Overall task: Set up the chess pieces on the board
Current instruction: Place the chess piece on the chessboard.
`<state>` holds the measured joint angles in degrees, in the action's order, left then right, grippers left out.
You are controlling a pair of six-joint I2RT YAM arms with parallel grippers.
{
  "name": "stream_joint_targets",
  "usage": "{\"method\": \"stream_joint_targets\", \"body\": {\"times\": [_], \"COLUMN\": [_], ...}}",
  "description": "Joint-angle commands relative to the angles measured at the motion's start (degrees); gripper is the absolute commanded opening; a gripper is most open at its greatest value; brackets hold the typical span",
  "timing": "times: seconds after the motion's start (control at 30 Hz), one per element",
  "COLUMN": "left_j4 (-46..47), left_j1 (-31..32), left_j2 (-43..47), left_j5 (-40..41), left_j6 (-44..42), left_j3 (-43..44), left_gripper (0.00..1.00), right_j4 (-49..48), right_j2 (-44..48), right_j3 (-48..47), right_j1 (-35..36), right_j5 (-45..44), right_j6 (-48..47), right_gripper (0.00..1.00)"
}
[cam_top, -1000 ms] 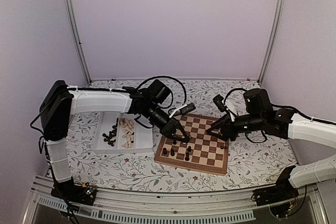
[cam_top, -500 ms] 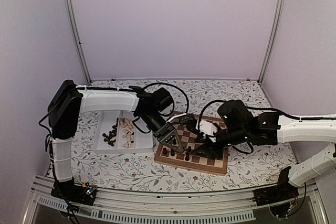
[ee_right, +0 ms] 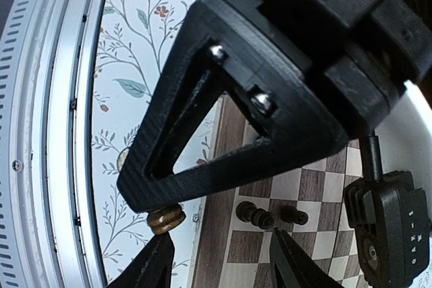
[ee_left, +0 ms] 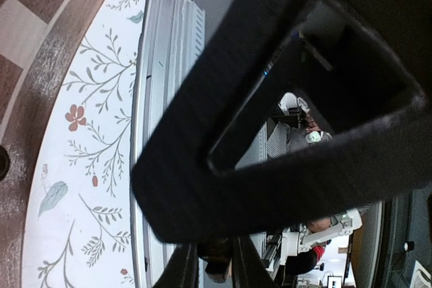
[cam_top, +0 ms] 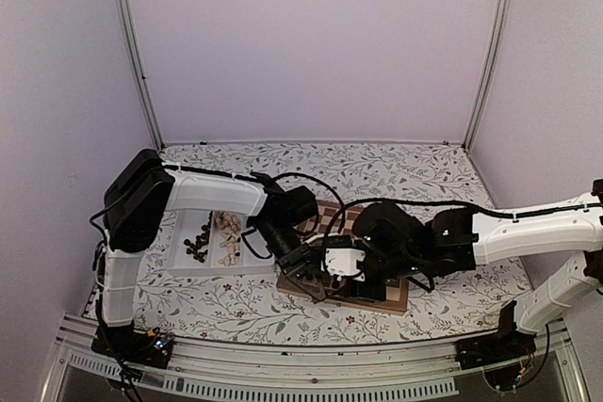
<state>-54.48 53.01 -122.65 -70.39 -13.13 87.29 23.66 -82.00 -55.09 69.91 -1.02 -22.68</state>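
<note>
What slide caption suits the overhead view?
Left arm and right arm lean over the chessboard; chess pieces lie in a white tray.

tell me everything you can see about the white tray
The white tray is a shallow rectangle, plastic-looking, split by a divider into two compartments. The left one holds dark chess pieces, the right one pale pieces. It lies flat on the floral tablecloth, just left of the board; the left arm reaches over its far edge.
</note>
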Motion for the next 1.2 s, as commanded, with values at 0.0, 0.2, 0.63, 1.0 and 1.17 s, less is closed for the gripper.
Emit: {"method": "stream_joint_targets", "body": {"times": [0.0,0.2,0.63,1.0,1.17], "left_j4": [-1.6,-1.73,-2.08,20.84,43.68], "left_j1": [0.95,1.14,1.31,-4.93,-6.24], "left_j2": [-1.0,-1.11,0.06,18.12,31.8], "left_j5": [-2.43,-2.45,-2.06,10.73,28.91], "left_j6": [-2.59,-2.68,-3.29,12.34,21.1], "left_j3": [2.15,2.27,2.35,-7.88,-19.1], "left_gripper": [0.0,0.0,0.04,0.34,0.42], "right_j4": [2.59,4.64,7.21,-4.06,-16.07], "right_j2": [-2.22,-4.47,-7.79,11.06,24.12], "right_j3": [-3.21,-5.43,-7.4,2.0,10.79], "right_j1": [2.34,4.32,5.42,0.28,-6.71], "right_j5": [-1.51,-1.73,-3.99,-0.06,6.24], "right_j6": [-2.6,-2.98,-2.75,2.55,7.59], "right_gripper": [0.51,0.51,0.1,0.05,0.06]}}
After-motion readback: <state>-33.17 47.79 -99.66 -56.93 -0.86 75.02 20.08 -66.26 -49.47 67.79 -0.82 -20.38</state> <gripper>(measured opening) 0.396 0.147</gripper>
